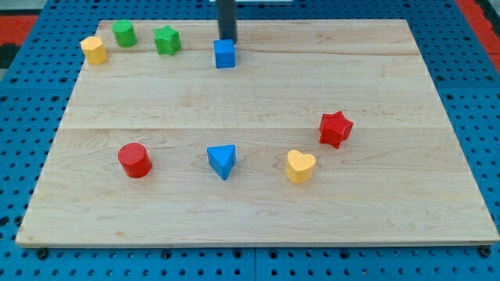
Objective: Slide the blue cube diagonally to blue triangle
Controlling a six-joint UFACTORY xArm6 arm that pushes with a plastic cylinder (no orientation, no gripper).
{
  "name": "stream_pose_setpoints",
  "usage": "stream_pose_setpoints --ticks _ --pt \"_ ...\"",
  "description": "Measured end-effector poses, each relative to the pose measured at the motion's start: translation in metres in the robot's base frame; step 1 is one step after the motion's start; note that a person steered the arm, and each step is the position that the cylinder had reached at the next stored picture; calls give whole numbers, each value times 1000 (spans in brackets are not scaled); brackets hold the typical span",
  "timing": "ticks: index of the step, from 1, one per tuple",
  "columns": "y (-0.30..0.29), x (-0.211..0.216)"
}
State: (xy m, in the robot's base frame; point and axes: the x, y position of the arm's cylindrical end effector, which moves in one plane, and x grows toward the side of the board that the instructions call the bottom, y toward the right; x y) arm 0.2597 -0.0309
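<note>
The blue cube (pixel 225 54) sits near the view's top, a little left of centre, on the wooden board (pixel 258 211). The blue triangle (pixel 223 161) lies well below it, in the lower middle of the board. My tip (pixel 226 39) is the lower end of the dark rod that comes down from the view's top edge. It stands right behind the blue cube, at its top side, touching or nearly touching it.
A yellow block (pixel 94 50), a green cylinder (pixel 124 33) and a green star (pixel 167 40) line the top left. A red cylinder (pixel 134 160) sits lower left. A yellow heart (pixel 300 166) and a red star (pixel 335 129) sit right of the blue triangle.
</note>
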Motion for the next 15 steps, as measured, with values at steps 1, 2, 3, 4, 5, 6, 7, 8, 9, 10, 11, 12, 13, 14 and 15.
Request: stream_pose_setpoints --ticks 1,2,3,4,5,6,7,8,9,10,11,12,13,14,15 --pt "-20 15" --pt "-70 0" --pt "-83 30" --pt "9 40" --pt "63 32" --pt "94 51" --pt "61 53" --pt "32 74" --pt "15 79" --pt "-52 96" --pt "-49 135" --pt "16 111" --pt "41 96" --pt "30 96" --pt "50 99"
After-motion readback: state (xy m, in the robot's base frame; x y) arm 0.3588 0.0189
